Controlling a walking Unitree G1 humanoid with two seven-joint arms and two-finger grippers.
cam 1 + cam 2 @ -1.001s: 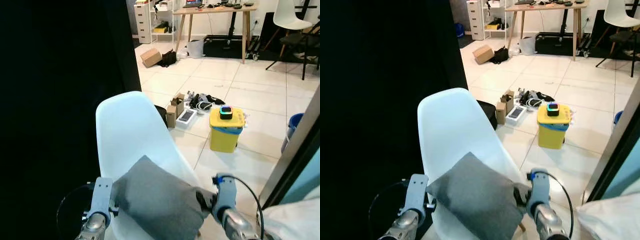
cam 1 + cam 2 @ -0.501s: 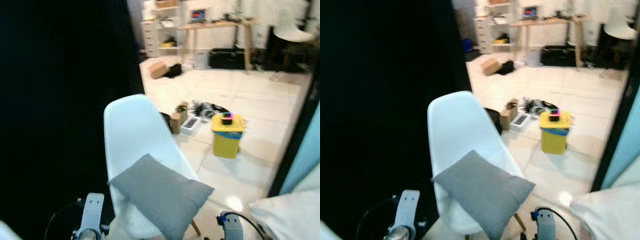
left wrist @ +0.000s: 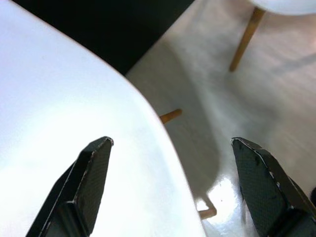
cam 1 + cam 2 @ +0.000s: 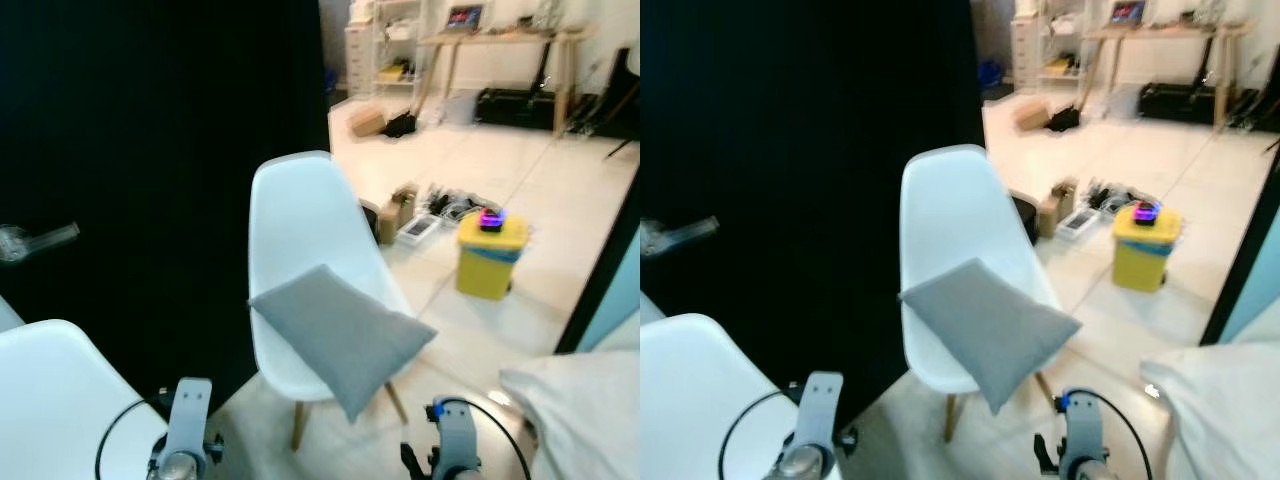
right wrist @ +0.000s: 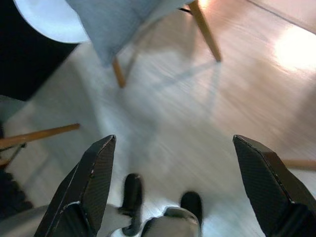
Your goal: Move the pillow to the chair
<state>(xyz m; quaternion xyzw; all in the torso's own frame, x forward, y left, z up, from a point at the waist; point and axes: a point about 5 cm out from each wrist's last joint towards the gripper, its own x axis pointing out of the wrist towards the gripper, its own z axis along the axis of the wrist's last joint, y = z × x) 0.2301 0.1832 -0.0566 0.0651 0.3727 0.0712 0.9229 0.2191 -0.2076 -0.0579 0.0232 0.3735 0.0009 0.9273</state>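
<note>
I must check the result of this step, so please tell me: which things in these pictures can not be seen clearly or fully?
- Chair: the part of its seat under the pillow is hidden, both eye views.
- Second white chair: cut off by the lower left edge.
- White bedding: cut by the right edge.
- Items on the far desk: too small and blurred.
- Small item on the yellow bin: too blurred to name.
- Left tool and right tool: both open; their arms are cut off.

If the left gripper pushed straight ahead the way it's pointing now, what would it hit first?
Most likely the second white chair: its seat lies right under the left gripper, whose jaws stand open. Beyond its edge is bare floor; depth is unclear.
</note>
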